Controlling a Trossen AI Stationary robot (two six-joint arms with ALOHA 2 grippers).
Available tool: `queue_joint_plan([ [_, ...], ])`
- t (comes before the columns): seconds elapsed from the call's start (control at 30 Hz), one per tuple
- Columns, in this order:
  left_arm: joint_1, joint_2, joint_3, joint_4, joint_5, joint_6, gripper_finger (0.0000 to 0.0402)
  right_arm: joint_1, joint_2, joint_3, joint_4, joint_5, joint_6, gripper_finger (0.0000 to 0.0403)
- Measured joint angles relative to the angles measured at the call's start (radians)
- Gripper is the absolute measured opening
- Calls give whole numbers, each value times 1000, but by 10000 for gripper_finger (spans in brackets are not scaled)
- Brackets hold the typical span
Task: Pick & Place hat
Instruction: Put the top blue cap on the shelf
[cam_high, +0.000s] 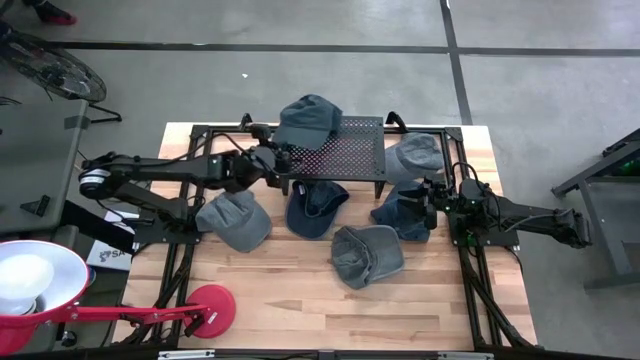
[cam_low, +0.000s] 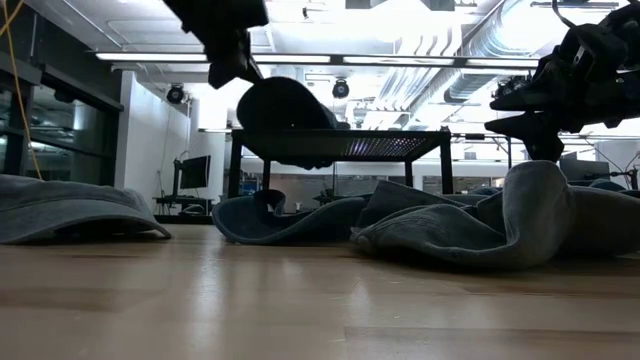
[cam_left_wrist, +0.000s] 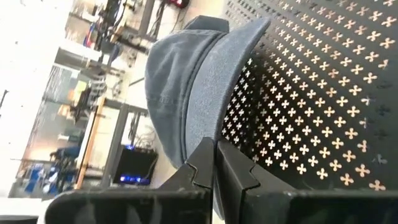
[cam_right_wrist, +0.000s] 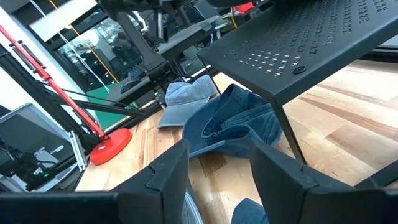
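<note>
The left gripper (cam_high: 283, 164) was fully closed on the brim of the hat (cam_high: 307, 118), at the rack's (cam_high: 350, 150) nine o'clock edge. The grip was thin, so the hat could slip out. The right gripper (cam_high: 432, 197) waited open.

I saw a faded slate-blue hat (cam_high: 307, 120) on the black rack (cam_high: 352, 150), its top punched with small cross-shaped holes. The counter (cam_high: 300, 295) was pale wood planks. A darker navy hat (cam_high: 315, 208) lay near grey ones (cam_high: 235, 220), and a red lamp base (cam_high: 207, 306) stood at the counter's front-left corner.
</note>
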Motion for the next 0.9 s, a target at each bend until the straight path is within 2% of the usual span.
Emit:
queue_joint_plan([
  [0.2, -38, 81, 102, -64, -111, -52, 0, 0, 0, 0, 0, 0, 0, 162],
  [0.47, -64, 275, 310, -323, -182, -213, 0, 0, 0, 0, 0, 0, 0, 162],
  [0.73, -88, 413, 498, -604, -123, -424, 0, 0, 0, 0, 0, 0, 0, 162],
  [0.9, -107, 435, 555, -713, -46, -548, 0, 0, 0, 0, 0, 0, 0, 162],
])
